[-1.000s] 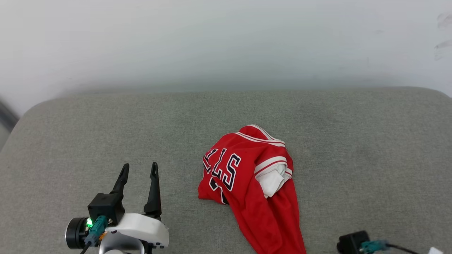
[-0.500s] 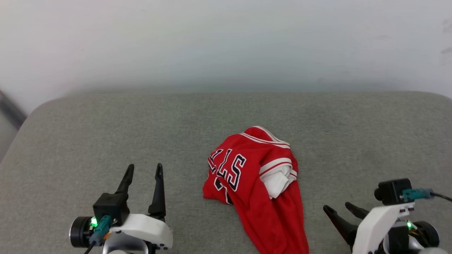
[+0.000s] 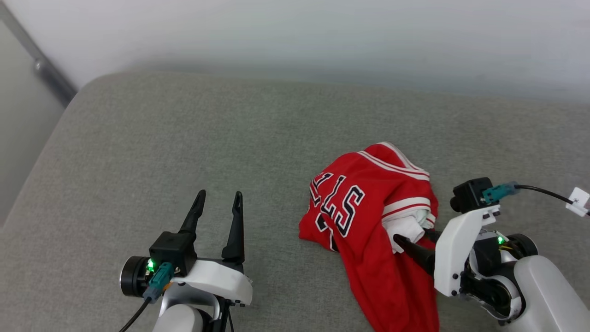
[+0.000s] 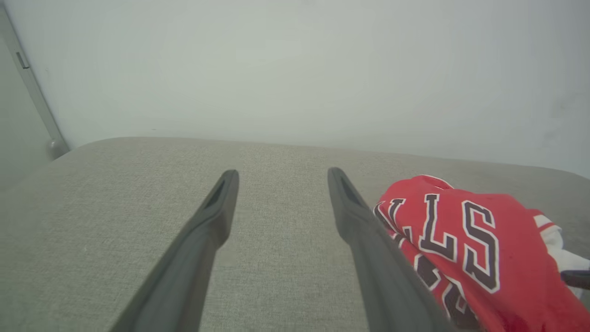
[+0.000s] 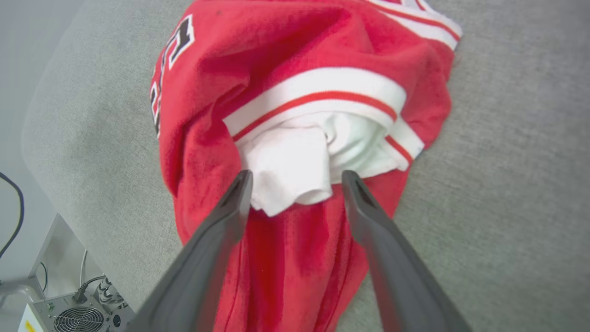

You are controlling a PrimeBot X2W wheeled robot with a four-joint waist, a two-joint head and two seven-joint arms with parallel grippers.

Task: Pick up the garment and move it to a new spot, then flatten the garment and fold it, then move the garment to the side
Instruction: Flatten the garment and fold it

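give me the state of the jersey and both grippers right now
garment: crumpled in a heap on the grey cushion, white lining poking out, not flattened or folded
left gripper: open, empty, apart from the garment
right gripper: open, fingers either side of the white lining, not closed on it
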